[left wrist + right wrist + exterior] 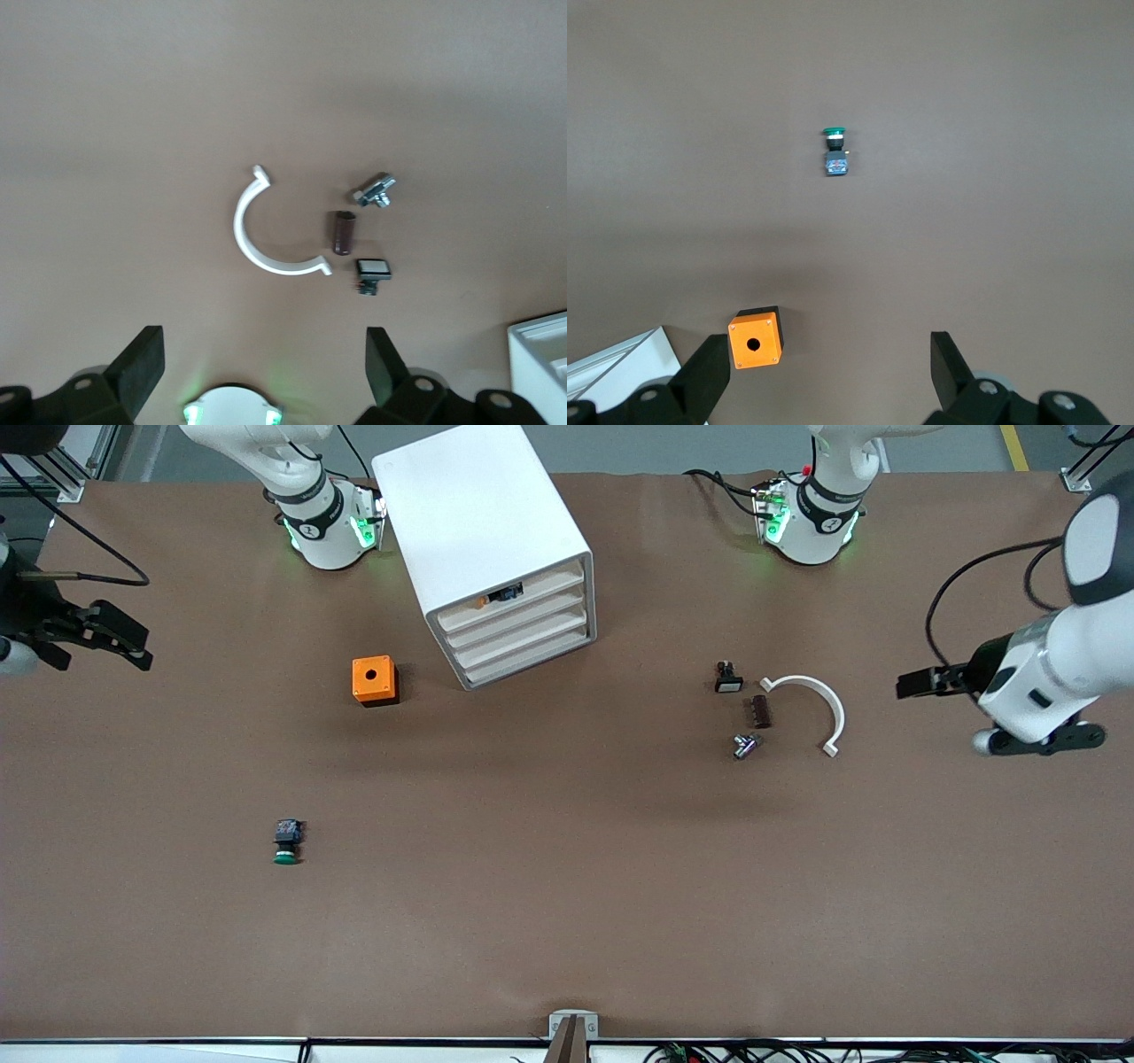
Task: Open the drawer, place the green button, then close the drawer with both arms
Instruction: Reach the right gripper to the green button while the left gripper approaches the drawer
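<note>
You are at the opening step: the lowest drawer (530, 662) of the cabinet (487, 540) is shut. The left gripper (912, 684) and right gripper (115, 638) move at the worktop's ends, fingers released, holding nothing. Next, pull that drawer out. One button (286, 841) lies nearer the camera than one orange box (374, 680); four drawers

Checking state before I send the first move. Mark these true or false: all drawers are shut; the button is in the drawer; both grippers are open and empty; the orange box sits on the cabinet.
1. All drawers of the cabinet are shut. True; the lowest drawer is shut too.
2. The button is in the drawer. False: it lies on the table, nearer the camera than the orange box.
3. The left gripper and right gripper are open, empty. True.
4. The orange box sits on the cabinet. False: on the table beside it.
</note>
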